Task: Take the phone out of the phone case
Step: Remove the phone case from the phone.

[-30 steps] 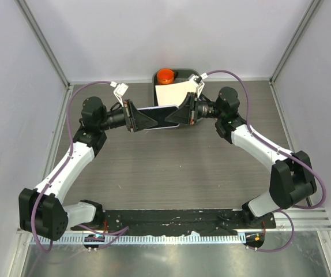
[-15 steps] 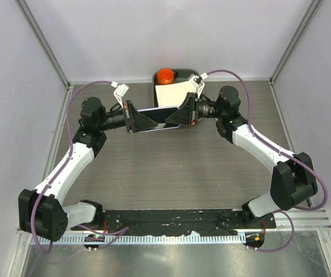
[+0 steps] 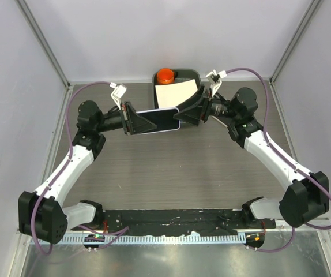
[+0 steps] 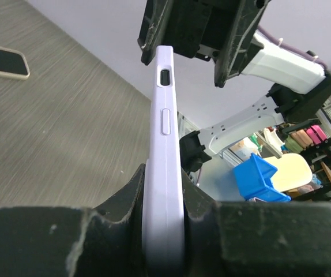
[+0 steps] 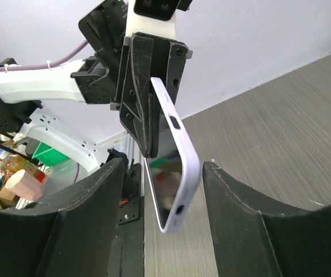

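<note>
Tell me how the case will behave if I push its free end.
Likely flexible: the case looks thin and rubbery, so its rim may peel. Its smooth sides could slip in the left gripper, which clamps one end only. The free end may therefore swing.

A pale lilac phone case (image 4: 164, 144) (dark glossy phone screen (image 5: 168, 187)) above a grey, wood-grained table (image 3: 171, 170).

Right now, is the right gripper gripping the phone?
No, the right gripper stands open, with gaps showing on either side of the phone; only the left gripper clamps it.
</note>
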`<action>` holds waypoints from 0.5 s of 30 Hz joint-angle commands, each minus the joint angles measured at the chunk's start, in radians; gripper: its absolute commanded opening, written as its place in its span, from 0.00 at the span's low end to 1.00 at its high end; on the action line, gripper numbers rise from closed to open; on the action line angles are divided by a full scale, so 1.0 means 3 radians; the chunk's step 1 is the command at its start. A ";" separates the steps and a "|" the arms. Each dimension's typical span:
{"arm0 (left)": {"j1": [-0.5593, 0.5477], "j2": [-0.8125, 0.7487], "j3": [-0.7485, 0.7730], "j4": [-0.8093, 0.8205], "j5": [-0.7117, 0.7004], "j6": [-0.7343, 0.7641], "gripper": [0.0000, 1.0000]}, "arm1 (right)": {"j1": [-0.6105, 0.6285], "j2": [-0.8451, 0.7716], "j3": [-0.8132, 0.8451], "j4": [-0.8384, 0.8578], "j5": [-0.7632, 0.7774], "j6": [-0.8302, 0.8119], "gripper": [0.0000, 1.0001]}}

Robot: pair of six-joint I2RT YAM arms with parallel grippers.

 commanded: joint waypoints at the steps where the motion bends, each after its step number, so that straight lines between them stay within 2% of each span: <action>1: 0.0030 -0.0002 -0.0037 0.1356 0.0275 -0.0751 0.00 | -0.0037 -0.0202 -0.0131 0.0459 0.0075 0.0294 0.63; 2: 0.0030 0.0044 -0.0042 0.1941 0.0336 -0.1158 0.00 | -0.0042 -0.0207 -0.0146 0.0515 0.0095 0.0356 0.63; 4: 0.0030 0.0171 0.0009 0.2507 0.0327 -0.1452 0.00 | -0.0057 -0.0217 -0.0207 0.0689 0.0177 0.0479 0.63; 8: 0.0020 0.0229 -0.0026 0.2520 0.0143 -0.1505 0.00 | -0.0129 -0.0228 -0.0361 0.1342 0.0238 0.1050 0.61; 12: 0.0020 0.0142 -0.0354 0.2423 -0.0077 -0.1158 0.00 | -0.0134 -0.0299 -0.0453 0.1518 0.0325 0.1251 0.61; 15: 0.0020 0.0065 -0.0466 0.2112 -0.0129 -0.0953 0.00 | -0.0134 -0.0320 -0.0520 0.1579 0.0448 0.1312 0.61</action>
